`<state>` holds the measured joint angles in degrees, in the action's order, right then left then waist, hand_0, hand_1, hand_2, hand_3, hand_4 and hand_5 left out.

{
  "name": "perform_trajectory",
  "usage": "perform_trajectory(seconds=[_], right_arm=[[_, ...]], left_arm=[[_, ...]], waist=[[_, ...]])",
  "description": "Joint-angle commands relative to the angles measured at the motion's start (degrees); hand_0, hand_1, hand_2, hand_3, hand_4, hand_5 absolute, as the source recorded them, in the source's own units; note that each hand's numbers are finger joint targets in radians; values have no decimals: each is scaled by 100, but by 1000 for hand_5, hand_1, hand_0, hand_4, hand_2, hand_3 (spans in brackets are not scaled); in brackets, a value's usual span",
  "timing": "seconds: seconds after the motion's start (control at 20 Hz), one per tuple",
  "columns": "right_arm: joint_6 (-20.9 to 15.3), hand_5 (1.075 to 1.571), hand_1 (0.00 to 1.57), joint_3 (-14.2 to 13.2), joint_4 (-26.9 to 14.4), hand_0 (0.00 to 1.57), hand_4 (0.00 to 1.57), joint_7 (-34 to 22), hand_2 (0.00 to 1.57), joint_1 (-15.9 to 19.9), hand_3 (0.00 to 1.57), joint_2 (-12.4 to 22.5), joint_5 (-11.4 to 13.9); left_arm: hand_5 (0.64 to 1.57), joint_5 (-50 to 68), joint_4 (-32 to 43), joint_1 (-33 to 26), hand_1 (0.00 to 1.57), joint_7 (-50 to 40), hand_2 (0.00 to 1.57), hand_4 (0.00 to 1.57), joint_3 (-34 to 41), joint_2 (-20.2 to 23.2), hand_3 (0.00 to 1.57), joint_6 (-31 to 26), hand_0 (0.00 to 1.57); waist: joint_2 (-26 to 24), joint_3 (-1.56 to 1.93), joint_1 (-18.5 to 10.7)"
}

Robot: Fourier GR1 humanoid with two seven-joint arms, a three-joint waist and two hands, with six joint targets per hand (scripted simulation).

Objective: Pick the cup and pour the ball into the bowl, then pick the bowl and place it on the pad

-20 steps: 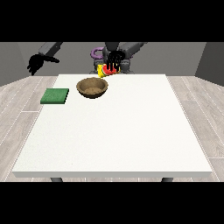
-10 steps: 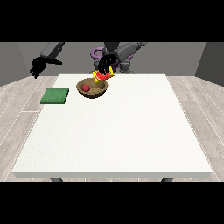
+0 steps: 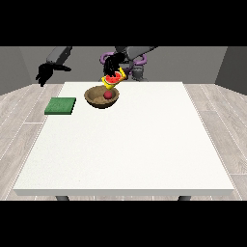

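1. The white worktop filled the middle of the frame, with the robot small at the top centre behind its far edge.
2. A brown bowl sat on the worktop in the upper left-centre of the frame, near the far edge.
3. A red ball lay inside the bowl, toward its right side.
4. Just above the bowl's right rim, the cup – yellow outside, with a red picture on its side – was tilted over, its mouth turned down toward the bowl and toward the camera.
5. The robot hand at the view's right held that cup from above and behind; its dark fingers were curled round the cup's upper part, though how each finger lay could not be made out.
6. A green pad lay flat on the worktop at the left of the frame, left of the bowl and apart from it, close to the worktop's left edge.
7. The robot hand at the view's left hung in the air in the upper left of the frame, beyond the worktop's far left corner and above the pad's side of the scene – it touched nothing. Its fingers seemed to hang down loosely and held no object.
8. The bowl stood clear of the pad, with bare worktop between them.
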<state>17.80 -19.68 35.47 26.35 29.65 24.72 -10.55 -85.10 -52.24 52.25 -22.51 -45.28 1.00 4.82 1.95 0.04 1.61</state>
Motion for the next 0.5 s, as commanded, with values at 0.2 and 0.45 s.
perform_trajectory(seconds=[0.2, 0.45], right_arm=[[262, 1518, 0, -155, -285, 0, 0, 258, 0, -315, 198, 363, -56], [324, 1555, 0, -54, -254, 0, 429, -168, 0, -142, 0, -23, -209]], left_arm=[[1462, -583, -384, 382, 1543, 436, 1571, 1206, 138, -93, 1571, -786, 1543], [1462, -807, -273, 251, 1516, 463, 1571, 1201, 313, 50, 1571, -539, 1516]], waist=[[-67, 1, -275], [84, -2, -159]])
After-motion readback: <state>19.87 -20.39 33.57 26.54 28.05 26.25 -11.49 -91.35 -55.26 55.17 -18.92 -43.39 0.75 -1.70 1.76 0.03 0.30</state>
